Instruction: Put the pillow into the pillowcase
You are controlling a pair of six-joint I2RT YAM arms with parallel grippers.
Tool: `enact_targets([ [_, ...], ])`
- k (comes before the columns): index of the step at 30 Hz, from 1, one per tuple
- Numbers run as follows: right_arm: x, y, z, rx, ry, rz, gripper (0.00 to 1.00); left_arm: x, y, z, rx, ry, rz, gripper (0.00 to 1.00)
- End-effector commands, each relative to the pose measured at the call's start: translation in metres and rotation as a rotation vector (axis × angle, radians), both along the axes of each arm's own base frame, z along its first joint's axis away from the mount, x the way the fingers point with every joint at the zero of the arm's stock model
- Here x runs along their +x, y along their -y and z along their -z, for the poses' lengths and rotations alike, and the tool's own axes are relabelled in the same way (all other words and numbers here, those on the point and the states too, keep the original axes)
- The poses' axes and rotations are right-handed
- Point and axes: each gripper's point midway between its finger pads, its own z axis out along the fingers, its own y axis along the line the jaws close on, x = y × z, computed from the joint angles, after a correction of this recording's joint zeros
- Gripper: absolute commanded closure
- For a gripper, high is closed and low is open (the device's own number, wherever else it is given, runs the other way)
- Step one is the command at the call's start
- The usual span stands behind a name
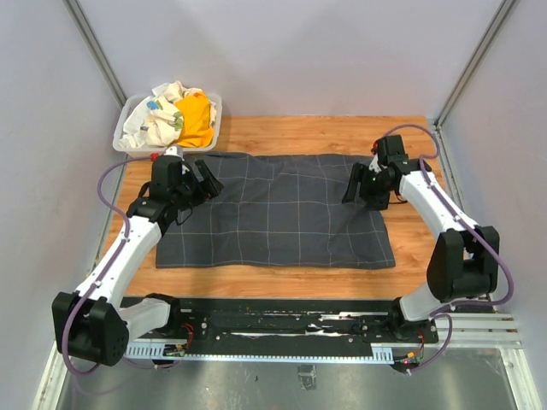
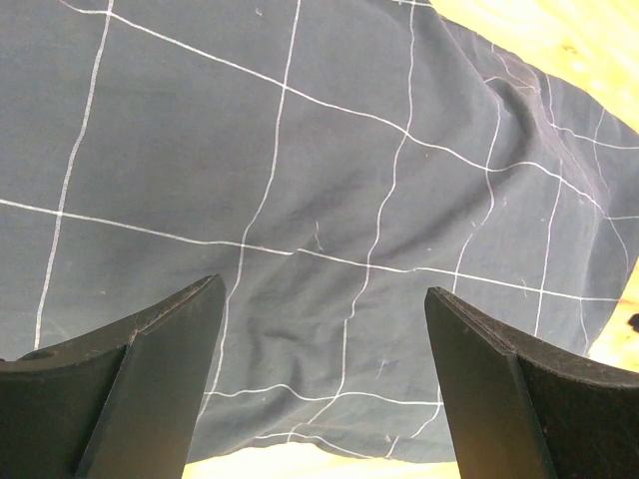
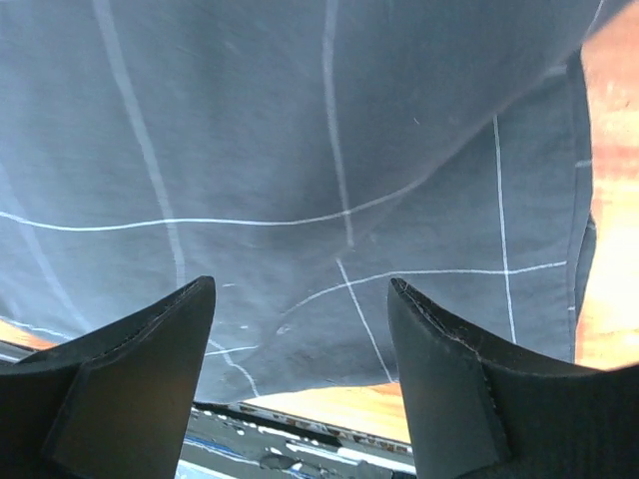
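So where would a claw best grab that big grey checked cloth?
Probably its right short edge, where a hem shows: the pillowcase lies flat on the table, so the open right claw should drop from above and pinch that edge.

Pillowcase (image 1: 273,209) flat in the middle of the table (image 1: 342,132), bin (image 1: 122,130) of cloths (image 1: 175,120) at the far left corner behind it.

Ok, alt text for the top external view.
A dark charcoal-grey fabric pillowcase with a thin light grid lies flat on a wooden table, the left gripper and right gripper open over its ends. A white plastic bin of crumpled cloths sits at the far left corner.
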Motion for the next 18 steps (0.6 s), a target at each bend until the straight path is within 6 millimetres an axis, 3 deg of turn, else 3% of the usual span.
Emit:
enact_targets([
  [1, -0.026, 0.007, 0.044, -0.039, -0.143, 0.006, 0.29, -0.002, -0.003, 0.0, 0.001, 0.002, -0.006, 0.14],
  [10, -0.049, 0.007, 0.097, -0.102, -0.298, 0.019, 0.32, -0.005, 0.0, 0.016, -0.008, -0.027, 0.003, 0.13],
  [18, -0.11, 0.021, 0.121, -0.168, -0.471, 0.081, 0.32, -0.002, -0.003, 0.02, -0.009, -0.027, -0.006, 0.13],
])
